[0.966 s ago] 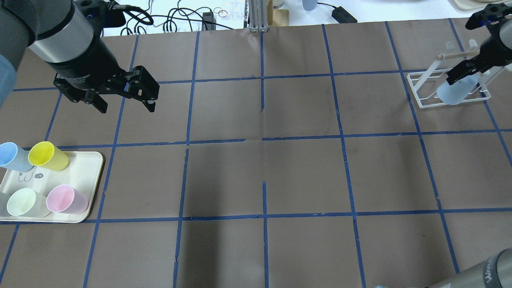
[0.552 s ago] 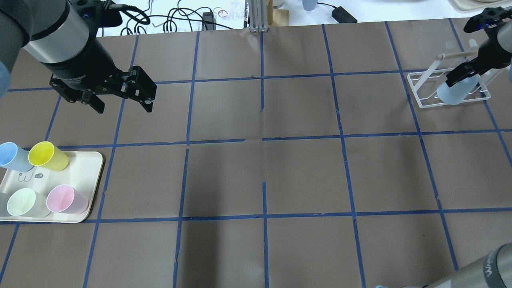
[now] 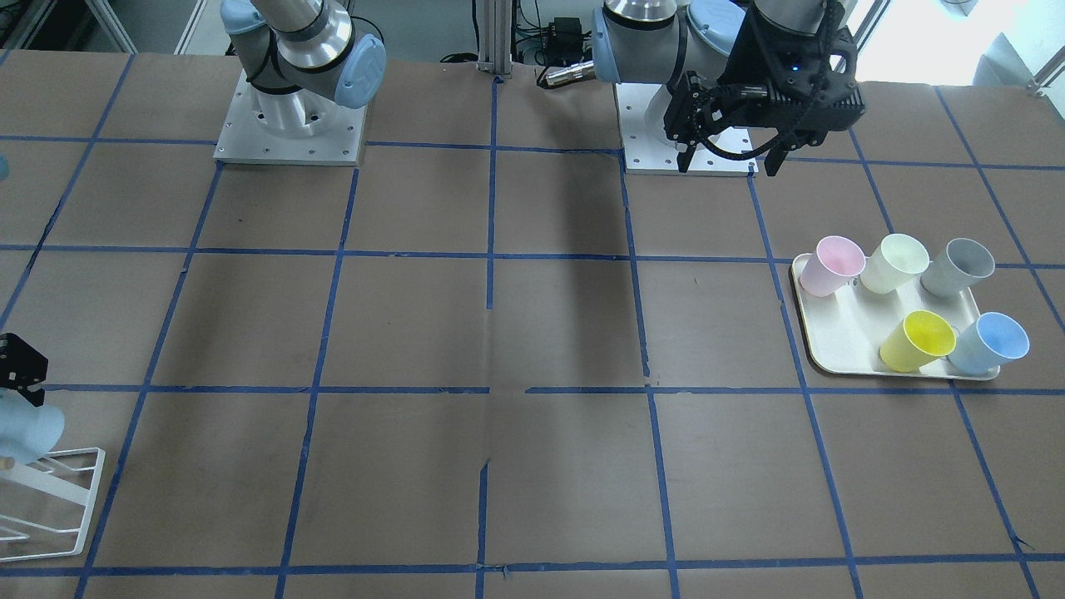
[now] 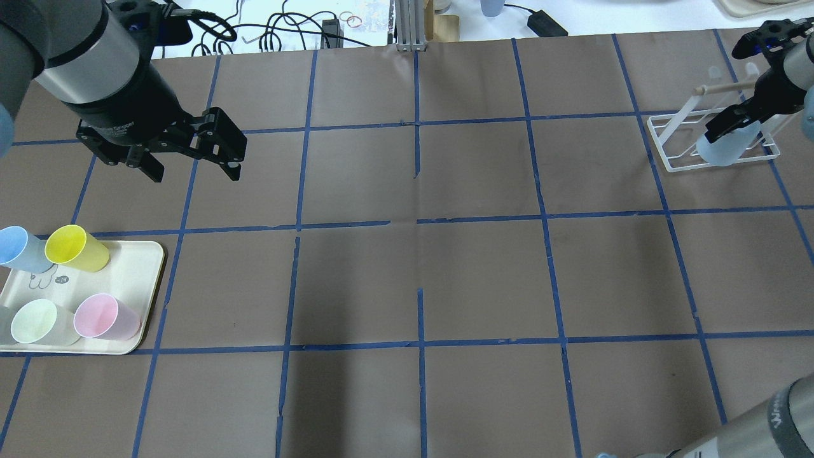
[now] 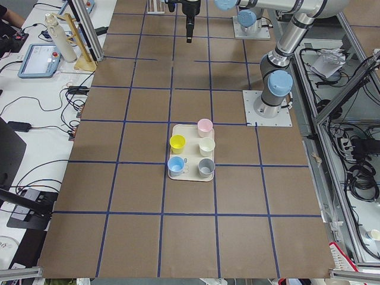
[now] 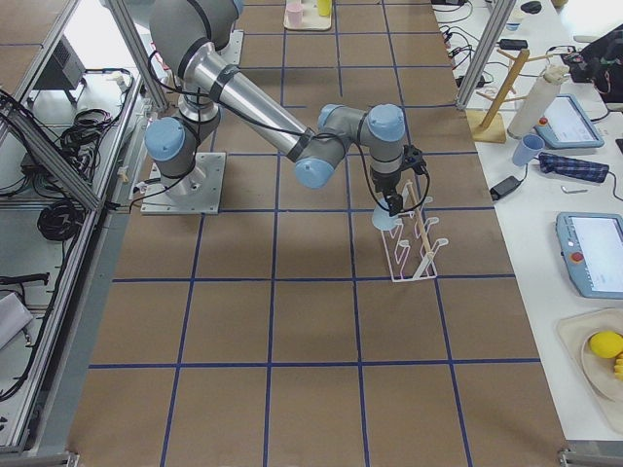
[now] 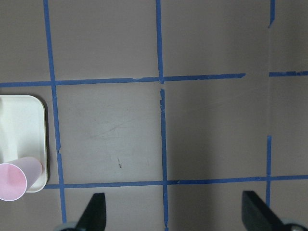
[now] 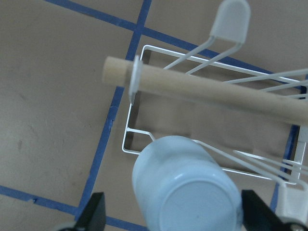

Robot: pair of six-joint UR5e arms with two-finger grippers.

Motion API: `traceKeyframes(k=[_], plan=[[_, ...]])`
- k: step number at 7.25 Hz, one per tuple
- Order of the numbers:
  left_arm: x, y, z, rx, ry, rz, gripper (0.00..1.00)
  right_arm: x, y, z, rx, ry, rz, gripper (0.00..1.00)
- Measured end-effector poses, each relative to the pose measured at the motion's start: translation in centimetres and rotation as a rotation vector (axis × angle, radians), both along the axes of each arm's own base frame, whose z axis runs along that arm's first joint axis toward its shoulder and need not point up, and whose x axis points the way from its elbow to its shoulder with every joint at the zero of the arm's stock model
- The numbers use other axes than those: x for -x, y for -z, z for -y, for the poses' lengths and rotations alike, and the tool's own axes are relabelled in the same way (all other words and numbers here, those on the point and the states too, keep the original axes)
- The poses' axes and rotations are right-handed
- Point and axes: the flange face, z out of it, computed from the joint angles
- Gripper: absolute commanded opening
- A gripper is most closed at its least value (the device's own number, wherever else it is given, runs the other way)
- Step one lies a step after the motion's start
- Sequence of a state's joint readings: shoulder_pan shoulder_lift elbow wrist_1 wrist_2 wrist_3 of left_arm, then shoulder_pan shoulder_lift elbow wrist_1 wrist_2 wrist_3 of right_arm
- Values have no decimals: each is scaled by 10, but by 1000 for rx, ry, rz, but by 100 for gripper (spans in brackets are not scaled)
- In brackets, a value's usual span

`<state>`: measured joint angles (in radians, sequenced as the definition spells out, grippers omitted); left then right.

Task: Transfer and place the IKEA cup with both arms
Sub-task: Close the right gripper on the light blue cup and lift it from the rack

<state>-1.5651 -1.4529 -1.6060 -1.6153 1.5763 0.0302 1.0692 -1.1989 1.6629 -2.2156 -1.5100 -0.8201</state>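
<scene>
The IKEA cup [image 4: 722, 151], pale blue, hangs upside down on a peg of the white wire rack [image 4: 668, 137] at the far right. In the right wrist view the cup [image 8: 187, 197] sits between the fingers with a gap on the left side only. My right gripper [image 4: 731, 130] is open around it. It also shows in the exterior right view [image 6: 392, 204]. My left gripper [image 4: 194, 172] is open and empty, held above the table's left part, behind the tray. A second blue cup [image 4: 19, 248] stands on the tray [image 4: 137, 267].
The cream tray also holds a yellow cup [image 4: 76, 248], a pink cup [image 4: 105, 316], a pale-green cup [image 4: 38, 321] and a grey cup [image 3: 957, 268]. A wooden rod [image 8: 216, 91] crosses the rack top. Cables lie beyond the table's far edge.
My left gripper has drifted a little to the left, still open. My right wrist has shifted slightly; the cup stays on the rack.
</scene>
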Motion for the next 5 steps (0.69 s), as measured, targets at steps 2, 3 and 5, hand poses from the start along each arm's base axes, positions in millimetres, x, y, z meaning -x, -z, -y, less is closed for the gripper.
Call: traceKeyframes(k=[2,3,5], plan=[[0,-3,0,7,1,1,100,2,5,1,-8,2,-2,98],[1,-4,-1,8,0,-1,100,2,5,1,-10,2,-3,86],[0,-4,-2,9,0,0,100,2,5,1,-11,3,-4,59]])
